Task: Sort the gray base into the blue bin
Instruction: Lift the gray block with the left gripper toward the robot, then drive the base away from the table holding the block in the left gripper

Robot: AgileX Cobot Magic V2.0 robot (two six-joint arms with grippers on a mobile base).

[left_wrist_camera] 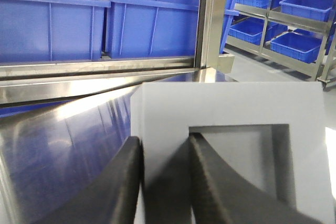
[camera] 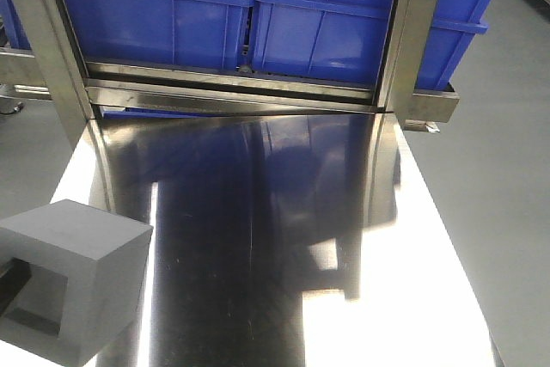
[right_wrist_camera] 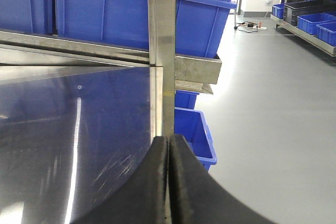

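The gray base (camera: 77, 247) hangs at the lower left over the steel table, its square recess facing the camera. In the left wrist view my left gripper (left_wrist_camera: 165, 140) is shut on the gray base (left_wrist_camera: 226, 103). One finger is outside its wall and the other inside the recess. The blue bin (camera: 326, 32) is the tall bright-blue crate behind the steel rail, far ahead of the base; it also fills the back of the left wrist view (left_wrist_camera: 152, 14). My right gripper (right_wrist_camera: 169, 137) is shut with nothing in it, near the table's right edge.
A lower blue crate (camera: 155, 19) holding red items stands left of the tall one. Steel frame posts (camera: 412, 32) and a rail (camera: 232, 83) stand in front of the crates. The shiny steel table (camera: 275, 238) spreads ahead. A small blue bin (right_wrist_camera: 194, 129) sits on the floor to the right.
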